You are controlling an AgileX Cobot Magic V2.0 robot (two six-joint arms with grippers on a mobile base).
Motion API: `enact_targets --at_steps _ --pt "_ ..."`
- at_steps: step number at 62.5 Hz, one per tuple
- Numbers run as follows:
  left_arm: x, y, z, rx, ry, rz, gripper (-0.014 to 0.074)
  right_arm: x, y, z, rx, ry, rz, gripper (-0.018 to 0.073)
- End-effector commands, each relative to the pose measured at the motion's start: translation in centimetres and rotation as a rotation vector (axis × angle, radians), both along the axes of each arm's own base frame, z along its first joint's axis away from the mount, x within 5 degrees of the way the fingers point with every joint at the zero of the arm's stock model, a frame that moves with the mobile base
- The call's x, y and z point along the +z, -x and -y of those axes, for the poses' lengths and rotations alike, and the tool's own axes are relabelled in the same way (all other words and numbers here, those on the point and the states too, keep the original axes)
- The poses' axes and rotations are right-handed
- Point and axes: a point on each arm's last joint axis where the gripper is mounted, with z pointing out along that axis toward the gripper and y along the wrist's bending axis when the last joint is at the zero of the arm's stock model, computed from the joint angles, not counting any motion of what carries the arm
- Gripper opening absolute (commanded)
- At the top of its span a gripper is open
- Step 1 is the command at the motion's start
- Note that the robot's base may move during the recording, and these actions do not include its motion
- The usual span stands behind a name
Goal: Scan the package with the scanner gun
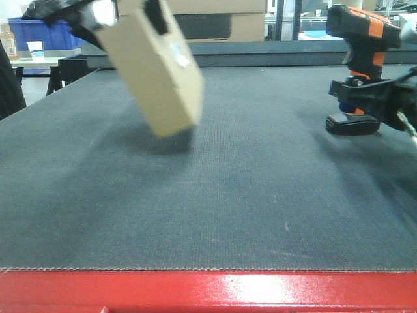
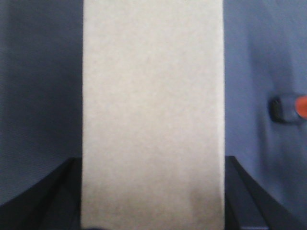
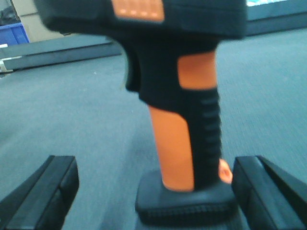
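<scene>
Front view: my left gripper point(image 1: 124, 16) dangles the package point(image 1: 156, 72) tilted above the mat point(image 1: 208, 195), scanner gun point(image 1: 361, 39) standing well to its right. Left wrist: jaws clamped on the package. Right wrist: right gripper point(image 3: 153, 191) straddles the gun's upright handle, jaws apart

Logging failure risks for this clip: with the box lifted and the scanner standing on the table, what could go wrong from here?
1. The left gripper holds the package by its upper end, tilted and clear of the table; it could slip or swing.
2. The right gripper is open around the scanner gun, whose handle sits nearer one finger; closing might tip it on its small base.
</scene>
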Motion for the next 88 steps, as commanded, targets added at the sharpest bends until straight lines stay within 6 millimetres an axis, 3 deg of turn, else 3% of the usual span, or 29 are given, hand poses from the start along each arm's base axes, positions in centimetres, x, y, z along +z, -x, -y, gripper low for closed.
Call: enact_targets --at_steps 1,18,26,34,75,82,88 --pt "1.9 0.4 -2.6 0.04 -0.062 0.055 -0.0111 0.7 0.9 0.0 0.009 0.002 0.027 0.0559" --pt "2.0 1.1 -9.2 0.124 -0.372 -0.039 -0.0111 2.2 3.5 0.0 0.009 0.001 0.044 0.0559" --pt "1.9 1.0 -10.6 0.11 -0.45 -0.05 -0.0111 3.0 4.8 0.0 0.009 0.001 0.053 0.0559" --pt "1.9 1.1 -10.5 0.063 -0.462 -0.051 -0.0111 3.4 5.6 0.0 0.009 0.001 0.064 0.0559" --pt "-0.9 -0.3 -9.6 0.038 -0.414 -0.123 -0.0106 3.5 5.6 0.0 0.009 0.001 0.067 0.0559" --pt "-1.4 -0.4 -9.6 0.035 -0.416 -0.142 -0.0006 3.5 5.6 0.0 0.009 0.001 0.067 0.0559" --pt "-1.4 -0.5 -9.6 0.035 -0.416 -0.144 0.0185 3.5 5.6 0.0 0.009 0.001 0.067 0.0559"
